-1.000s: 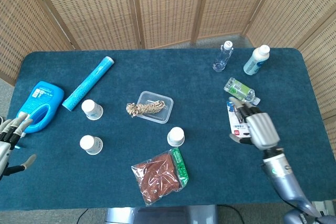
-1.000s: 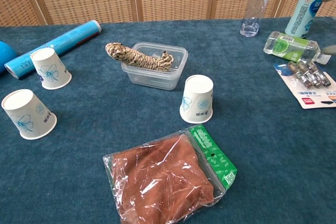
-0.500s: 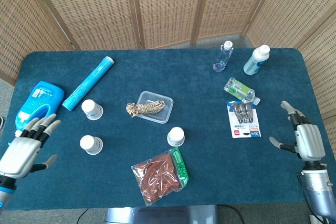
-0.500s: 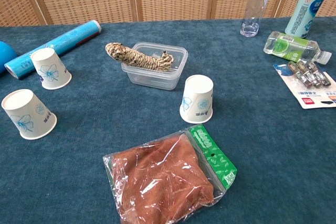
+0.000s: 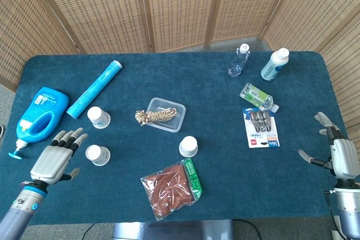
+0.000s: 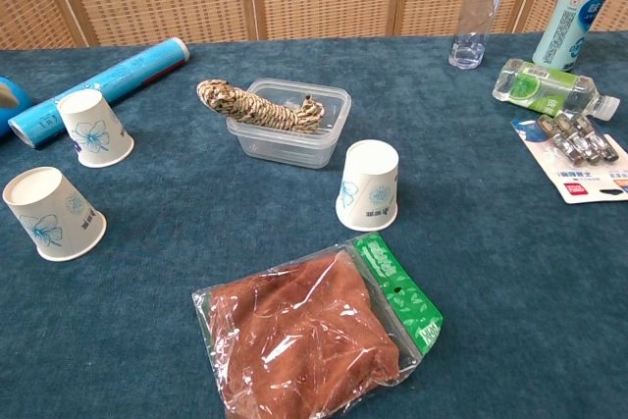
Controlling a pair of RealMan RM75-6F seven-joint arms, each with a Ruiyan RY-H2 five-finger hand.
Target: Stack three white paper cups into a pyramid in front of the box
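Note:
Three white paper cups with blue flower prints stand apart, mouth down, on the blue tablecloth. One cup (image 5: 98,117) (image 6: 94,128) is left of the box, a second cup (image 5: 98,155) (image 6: 52,213) sits nearer the front left, and the third cup (image 5: 189,146) (image 6: 370,184) stands just in front of the box. The clear plastic box (image 5: 165,114) (image 6: 289,125) holds a coil of rope. My left hand (image 5: 53,160) hovers open just left of the front-left cup, fingers spread. My right hand (image 5: 340,155) is open at the table's right edge, far from every cup. Only a fingertip of my left hand shows in the chest view.
A blue detergent bottle (image 5: 42,113) and a blue tube (image 5: 95,88) lie at the left. A bag of brown cloth (image 5: 171,186) (image 6: 309,336) lies in front of the third cup. On the right are a correction tape pack (image 5: 260,127), a lying bottle (image 5: 257,96) and two standing bottles (image 5: 239,60) (image 5: 274,64).
My left hand came in from the left edge toward the front-left cup. My right hand left the correction tape pack and drew back to the table's right edge. The cups stayed put.

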